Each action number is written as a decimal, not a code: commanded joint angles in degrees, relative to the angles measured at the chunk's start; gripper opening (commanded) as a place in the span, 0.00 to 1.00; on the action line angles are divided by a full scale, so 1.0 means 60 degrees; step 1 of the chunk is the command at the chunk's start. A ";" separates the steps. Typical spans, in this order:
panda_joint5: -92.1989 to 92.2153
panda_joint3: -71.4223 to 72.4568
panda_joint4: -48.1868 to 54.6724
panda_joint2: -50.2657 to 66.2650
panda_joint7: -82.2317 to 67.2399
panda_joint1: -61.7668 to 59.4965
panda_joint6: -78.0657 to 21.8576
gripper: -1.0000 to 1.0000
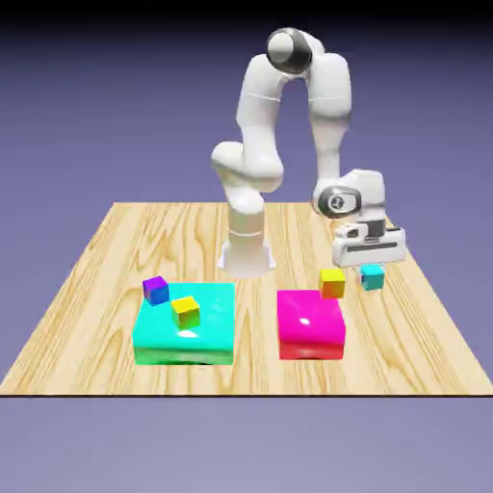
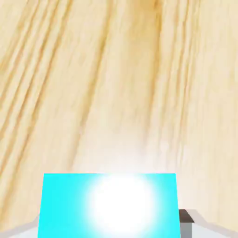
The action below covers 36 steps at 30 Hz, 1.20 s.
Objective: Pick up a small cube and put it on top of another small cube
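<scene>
Cubes [image 1: 333,282]: four small, two large.

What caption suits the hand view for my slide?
Gripper shut on the small cyan cube, seen large at the bottom, above the wooden table.

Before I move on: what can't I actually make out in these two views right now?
- Fingertips on the small cyan cube: exterior view, too small and hidden under the gripper.
- Left fingertip: hand view, covered by the cube.
- Cube's top face: hand view, washed out by glare.
- Other cubes and blocks: outside the hand view's edges.
</scene>
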 commanded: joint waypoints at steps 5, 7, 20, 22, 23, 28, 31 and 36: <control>0.0324 -0.1732 0.0106 -0.0098 -0.0749 0.0996 -0.0273 0.00; 0.0453 -0.2424 0.0148 -0.0137 -0.1047 0.1394 -0.0378 0.00; 0.1289 -0.6923 0.0423 -0.0391 -0.2987 0.3981 -0.1064 0.00; 0.1417 -0.7615 0.0465 -0.0431 -0.3285 0.4379 -0.1169 0.00; 0.1482 -0.7961 0.0486 -0.0450 -0.3434 0.4578 -0.1222 0.00; 0.1287 -0.9692 0.0541 -0.0533 -0.3712 0.5229 -0.1580 0.00; 0.1016 -1.0730 0.0559 -0.0577 -0.3739 0.5517 -0.1822 0.00; 0.0564 -1.2460 0.0588 -0.0652 -0.3784 0.5996 -0.2226 0.00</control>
